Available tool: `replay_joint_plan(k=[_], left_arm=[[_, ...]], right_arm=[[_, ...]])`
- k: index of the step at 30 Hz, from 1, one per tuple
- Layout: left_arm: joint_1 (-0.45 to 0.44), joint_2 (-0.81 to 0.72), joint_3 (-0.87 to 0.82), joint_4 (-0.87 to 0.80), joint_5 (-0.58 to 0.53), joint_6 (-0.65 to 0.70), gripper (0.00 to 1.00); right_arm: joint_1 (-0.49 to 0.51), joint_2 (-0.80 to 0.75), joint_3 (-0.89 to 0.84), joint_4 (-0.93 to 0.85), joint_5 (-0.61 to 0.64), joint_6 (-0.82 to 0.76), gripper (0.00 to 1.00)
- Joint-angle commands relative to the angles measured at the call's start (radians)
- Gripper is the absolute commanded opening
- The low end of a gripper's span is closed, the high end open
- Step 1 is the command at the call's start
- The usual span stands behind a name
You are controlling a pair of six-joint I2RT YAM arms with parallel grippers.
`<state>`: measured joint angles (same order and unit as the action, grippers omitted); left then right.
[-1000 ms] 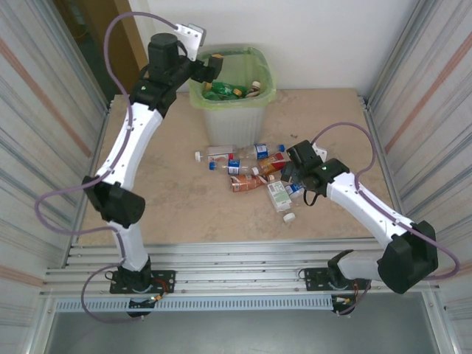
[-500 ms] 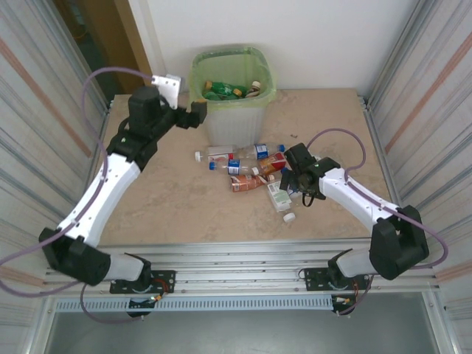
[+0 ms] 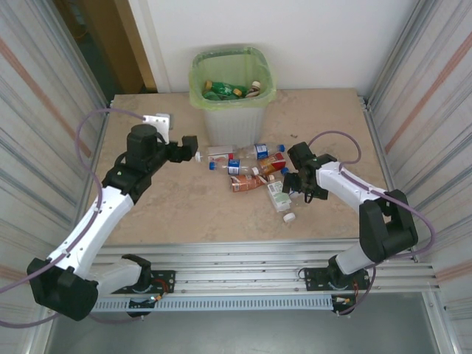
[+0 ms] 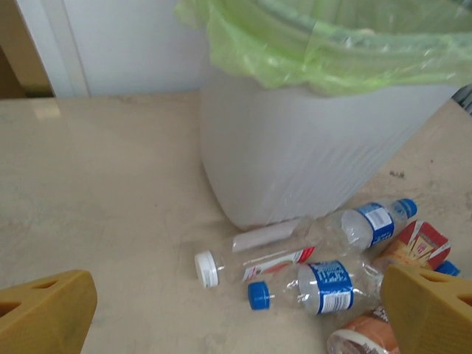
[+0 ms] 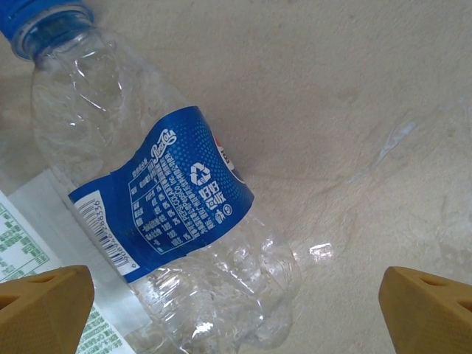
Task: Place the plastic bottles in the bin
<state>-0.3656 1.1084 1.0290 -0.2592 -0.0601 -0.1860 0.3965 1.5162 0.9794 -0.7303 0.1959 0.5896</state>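
Clear blue-label bottle [image 5: 169, 214] under right gripper [image 5: 236, 304], jaws wide, empty | left gripper [image 3: 193, 150] wide, empty, beside pile [image 3: 247, 173] at table [image 3: 162, 210] centre | bin [image 3: 236, 118] mid far edge | risk: crushed bottle may squirt sideways when squeezed

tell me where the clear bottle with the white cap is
In the top view the white-capped clear bottle lies at the left end of the bottle pile, just in front of the bin, a blue-capped bottle beside it.
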Motion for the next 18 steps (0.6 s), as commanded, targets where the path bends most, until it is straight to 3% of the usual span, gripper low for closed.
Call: replay_joint_plan(k=[1,18], left_arm=[[0.012,-0.033,-0.012,0.003,-0.033,-0.037,0.99],[0.019,0.0,-0.008,0.008,-0.034,-0.043,0.99]], right_arm=[[-0.011,0.018,-0.005,0.009,-0.03,-0.037,0.98],[-0.077,0.099,-0.031,0.098,-0.08,-0.044,1.0]])
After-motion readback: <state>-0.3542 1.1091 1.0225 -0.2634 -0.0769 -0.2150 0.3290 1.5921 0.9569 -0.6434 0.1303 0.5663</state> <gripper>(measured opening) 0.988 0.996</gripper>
